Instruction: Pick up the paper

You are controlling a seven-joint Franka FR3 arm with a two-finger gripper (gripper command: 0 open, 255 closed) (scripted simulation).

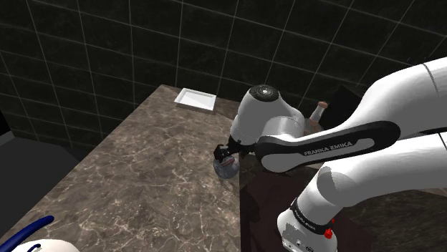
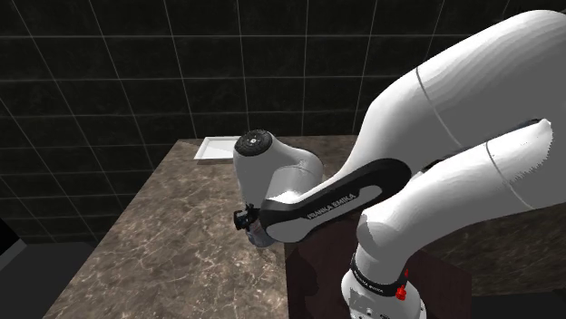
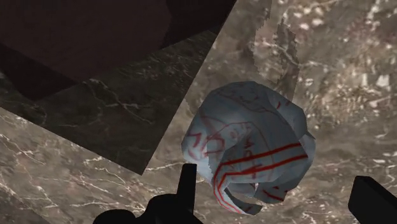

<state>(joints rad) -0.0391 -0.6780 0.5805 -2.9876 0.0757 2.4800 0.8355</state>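
Right now I have the gripper spread open over the paper, a crumpled whitish ball with red marks lying on the marbled counter close to its edge. In the shoulder view the paper sits at six o'clock from the gripper, just beneath it. It lies between the fingers, nearer one, and is not clasped by either. The ball is roundish with no long axis, so I judge that a small centring shift and a straight descent should do.

counter holds crumpled paper, white tray
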